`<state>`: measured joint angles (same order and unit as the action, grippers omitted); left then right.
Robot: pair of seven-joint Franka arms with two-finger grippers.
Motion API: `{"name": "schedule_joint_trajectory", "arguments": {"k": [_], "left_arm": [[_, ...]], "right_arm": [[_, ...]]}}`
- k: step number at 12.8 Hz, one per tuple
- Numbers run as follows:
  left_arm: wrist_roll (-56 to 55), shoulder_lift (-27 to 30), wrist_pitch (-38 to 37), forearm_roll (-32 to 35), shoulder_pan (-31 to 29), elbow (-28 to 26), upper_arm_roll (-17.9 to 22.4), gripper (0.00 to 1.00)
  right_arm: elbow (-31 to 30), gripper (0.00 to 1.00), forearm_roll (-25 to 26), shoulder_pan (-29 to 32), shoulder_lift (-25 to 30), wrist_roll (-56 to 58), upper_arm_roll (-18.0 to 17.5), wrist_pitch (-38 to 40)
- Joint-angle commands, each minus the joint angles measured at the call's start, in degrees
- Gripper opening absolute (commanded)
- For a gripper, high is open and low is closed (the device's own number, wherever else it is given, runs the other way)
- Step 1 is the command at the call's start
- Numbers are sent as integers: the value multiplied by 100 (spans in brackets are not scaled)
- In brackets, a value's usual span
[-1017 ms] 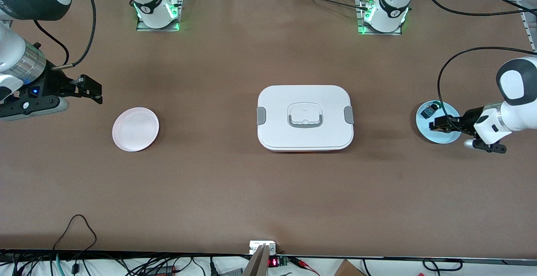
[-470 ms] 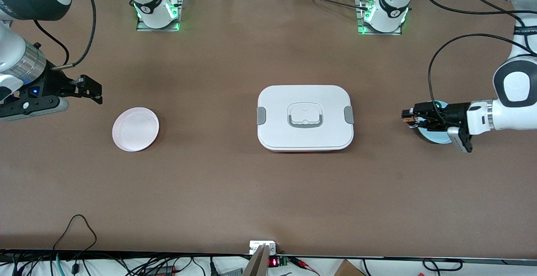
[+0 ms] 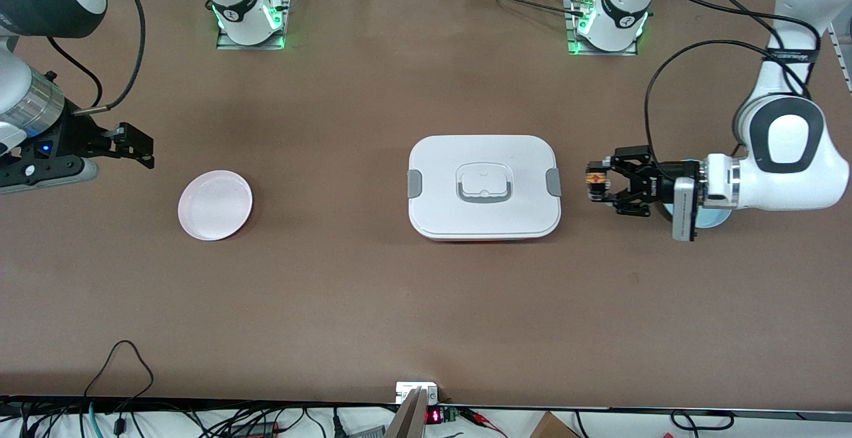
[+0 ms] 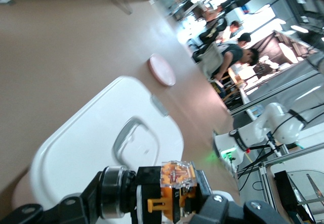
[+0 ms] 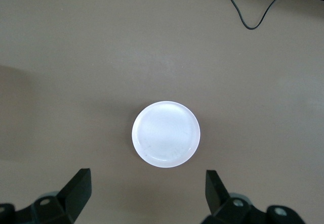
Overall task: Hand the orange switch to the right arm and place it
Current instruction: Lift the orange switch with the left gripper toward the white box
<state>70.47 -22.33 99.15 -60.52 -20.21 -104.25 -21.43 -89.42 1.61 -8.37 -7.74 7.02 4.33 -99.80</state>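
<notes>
Orange switch (image 3: pixel 596 183) in left gripper (image 3: pixel 594 188)

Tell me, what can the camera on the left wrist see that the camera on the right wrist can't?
Only the left wrist view shows the orange switch pinched in the left gripper, the white lidded box under it, and people sitting in the room past the table. Only the right wrist view shows the right gripper, open, hanging over the table, and a looped black cable at the table's edge. Both show the pink plate and the brown table.
</notes>
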Motion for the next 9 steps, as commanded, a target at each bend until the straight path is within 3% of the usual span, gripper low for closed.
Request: {"name": "schedule_joint_trajectory", "arguments": {"k": [1,3,5,7,9], "left_arm": [[1139,-270,-98,-765,77,185,-317,49],[2457,-736,-115,-1276,428,597,-370,49],[3041,-1105,-107,-1741,543,678,-440,49],[3148,-1107,-37,-2050,929,870,-467,48],[3157,-1072,383,-2218,1149,897,-485,48]], "right_arm": [[30,100,59,-24,27,-42,-28,48],[30,100,85,-33,53,53,-37,65],[30,100,-132,-33,45,334,-72,257],[30,100,-1655,-51,19,300,-64,565],[30,100,-2739,-33,-165,100,-64,707]]}}
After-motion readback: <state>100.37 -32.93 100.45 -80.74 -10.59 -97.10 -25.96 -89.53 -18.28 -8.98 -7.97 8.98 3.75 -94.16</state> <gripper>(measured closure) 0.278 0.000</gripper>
